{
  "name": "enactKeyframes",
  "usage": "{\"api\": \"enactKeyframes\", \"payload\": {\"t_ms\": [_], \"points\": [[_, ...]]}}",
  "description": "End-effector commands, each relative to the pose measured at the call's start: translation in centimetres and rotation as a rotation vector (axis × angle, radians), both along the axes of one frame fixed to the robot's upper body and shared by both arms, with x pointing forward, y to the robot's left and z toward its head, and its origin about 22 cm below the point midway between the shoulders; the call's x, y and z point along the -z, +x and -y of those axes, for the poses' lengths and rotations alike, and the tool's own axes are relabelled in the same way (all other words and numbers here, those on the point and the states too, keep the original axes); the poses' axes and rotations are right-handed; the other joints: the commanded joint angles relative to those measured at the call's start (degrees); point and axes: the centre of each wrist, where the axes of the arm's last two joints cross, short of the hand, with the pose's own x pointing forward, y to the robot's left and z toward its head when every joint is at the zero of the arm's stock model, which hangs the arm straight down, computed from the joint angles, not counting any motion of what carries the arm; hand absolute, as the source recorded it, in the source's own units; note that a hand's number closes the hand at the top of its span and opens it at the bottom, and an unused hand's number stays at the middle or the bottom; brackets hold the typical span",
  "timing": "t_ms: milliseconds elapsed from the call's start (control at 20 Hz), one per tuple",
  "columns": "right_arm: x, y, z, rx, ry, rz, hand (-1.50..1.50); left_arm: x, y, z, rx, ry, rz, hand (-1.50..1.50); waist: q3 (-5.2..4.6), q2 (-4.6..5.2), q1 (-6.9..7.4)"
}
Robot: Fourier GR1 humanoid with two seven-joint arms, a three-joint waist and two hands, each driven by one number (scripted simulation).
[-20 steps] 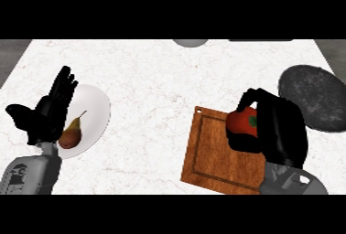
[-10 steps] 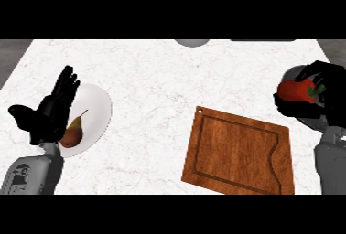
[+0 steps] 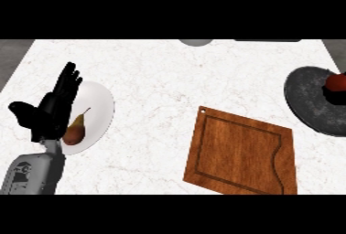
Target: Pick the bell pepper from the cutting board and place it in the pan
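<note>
Sitting at pan's (image 3: 310, 103) three o'clock rim, bell pepper (image 3: 336, 81) risks rolling out; right hand barely seen, grip undeterminable; left hand (image 3: 51, 109) splayed, resting at nine o'clock.

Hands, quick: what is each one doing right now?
Left hand: open, fingers up, over the plate, holding nothing.
Right hand: barely showing by the pepper over the pan; cannot be told.

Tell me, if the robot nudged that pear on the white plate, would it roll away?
Probably it would wobble rather than roll far: the pear lies on its side and narrows toward the stem, so it would likely curve round in a small arc. The plate looks smooth, so it might slide a little. The open left hand beside it would likely block it that way.
</note>
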Motion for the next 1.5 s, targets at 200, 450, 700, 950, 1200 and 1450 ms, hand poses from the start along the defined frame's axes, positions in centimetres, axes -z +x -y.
{"api": "enactKeyframes", "payload": {"t_ms": [200,450,700,950,1200,1450], "points": [[1.6,1.5,6.6,0.078,0.003,0.007,1.50,0.5,0.4,1.0,0.038,0.011,0.024,0.00,0.15,0.69,1.68],[4.8,1.3,6.4,0.040,0.177,0.029,1.50,-0.3,0.9,0.7,0.030,0.003,0.016,0.00,0.31,0.82,1.96],[6.1,0.8,7.2,-0.037,0.393,-0.193,-1.50,-1.3,1.5,0.8,0.039,0.004,0.037,0.00,0.32,0.97,2.35],[8.2,-0.5,7.5,-0.067,0.405,-0.170,-1.50,0.4,0.2,0.5,0.039,0.008,0.030,0.00,0.32,1.00,2.62],[7.3,-0.2,7.8,-0.113,0.427,0.052,-1.50,0.9,0.3,0.6,0.019,-0.002,0.007,0.00,0.23,0.48,1.18],[7.4,-2.3,10.1,-0.130,0.583,0.256,-1.50,0.3,0.1,0.2,-0.003,0.006,0.011,0.00,0.14,-0.10,-0.11]]}}
